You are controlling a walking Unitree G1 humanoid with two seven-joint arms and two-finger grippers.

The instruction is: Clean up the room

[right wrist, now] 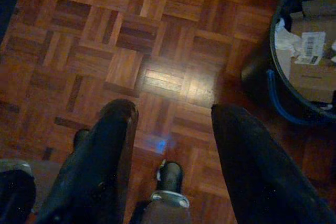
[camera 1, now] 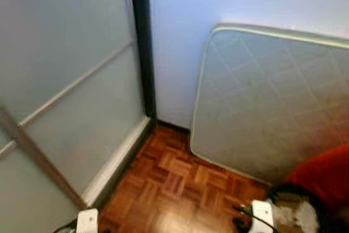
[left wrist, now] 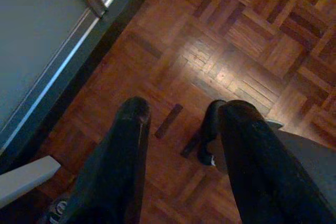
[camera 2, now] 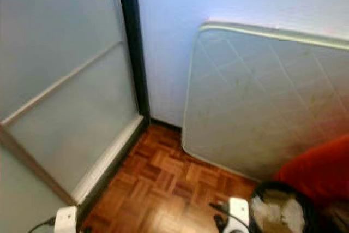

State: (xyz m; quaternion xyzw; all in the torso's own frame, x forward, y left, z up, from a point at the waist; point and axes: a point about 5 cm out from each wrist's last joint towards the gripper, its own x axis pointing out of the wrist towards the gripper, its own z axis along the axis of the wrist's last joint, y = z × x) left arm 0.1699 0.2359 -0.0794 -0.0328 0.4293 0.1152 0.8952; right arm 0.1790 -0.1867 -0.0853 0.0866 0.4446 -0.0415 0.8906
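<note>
Over bare parquet floor (right wrist: 157, 35) I move both arms, left gripper (left wrist: 181, 129) and right gripper (right wrist: 173, 124) spread empty, bin (right wrist: 278, 103) beside.

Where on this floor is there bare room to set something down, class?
Free: the parquet between the frosted sliding door and the leaning mattress. Crowded: the right corner, where the black bin full of paper and cardboard stands by a red cloth.
</note>
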